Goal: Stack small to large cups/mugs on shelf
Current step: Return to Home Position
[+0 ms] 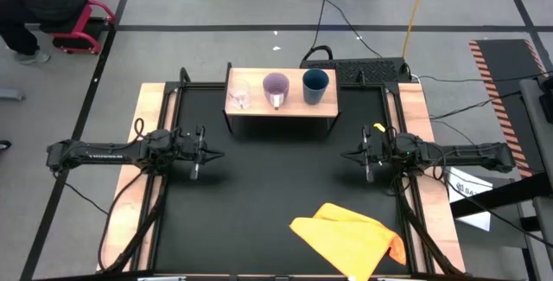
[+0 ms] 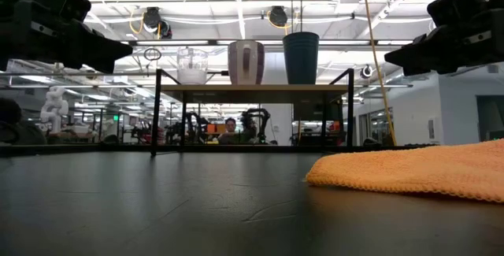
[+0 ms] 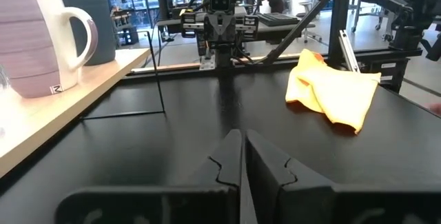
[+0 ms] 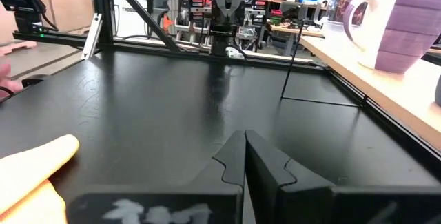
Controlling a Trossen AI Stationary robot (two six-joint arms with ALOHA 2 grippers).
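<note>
My left gripper [image 3: 242,136] hangs over the left side of the black table [image 1: 276,186], fingers pressed together and holding nothing. My right gripper [image 4: 244,136] mirrors it over the right side, also pressed together and empty. Both are well apart from the shelf [image 1: 281,113], which stands at the table's far edge.

On its light wooden top the three vessels stand upright in a row, none touching: the tiny clear glass [image 1: 239,99] at the left end, the light purple mug [image 1: 276,88] in the middle with its handle toward the near side, and the dark blue cup [image 1: 315,86] at the right end.

I judge the glass to be light, slick and breakable, so I would close on its wall gently, low on the body. The mug looks stiff and heavier. I would pinch its rim, one finger inside, rather than trust the curved handle. The blue cup is the widest and smooth-sided, so its rim is again the sure hold.

An orange cloth [image 1: 350,238] lies limp on the near right of the table.
</note>
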